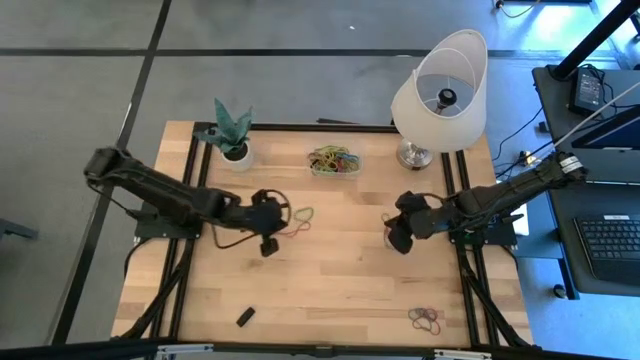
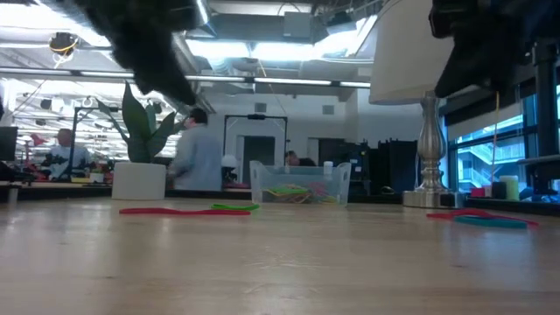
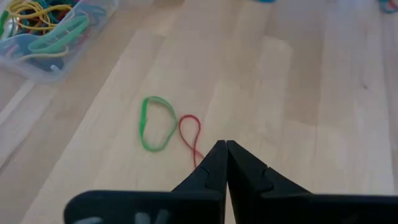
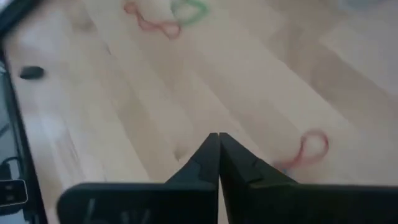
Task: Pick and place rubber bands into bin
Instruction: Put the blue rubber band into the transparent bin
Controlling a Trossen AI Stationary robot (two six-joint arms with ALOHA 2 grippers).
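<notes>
The bin (image 1: 335, 174), a clear tub, stands at the table's far middle with several coloured rubber bands (image 3: 37, 25) in it. A green band (image 3: 155, 123) and a red band (image 3: 190, 134) lie flat on the wood just ahead of my left gripper (image 3: 225, 145), which hangs shut above the table (image 1: 278, 213) with nothing between its fingers. My right gripper (image 4: 217, 137) is also shut and empty, right of centre (image 1: 393, 225). A red band (image 4: 309, 148) lies on the table beside its fingers. Another cluster of bands (image 1: 427, 318) lies near the front right edge.
A white lamp (image 1: 440, 85) stands at the far right next to the bin, and a small potted plant (image 1: 234, 140) at the far left. A small black block (image 1: 245, 317) lies near the front edge. People show in the room behind the table.
</notes>
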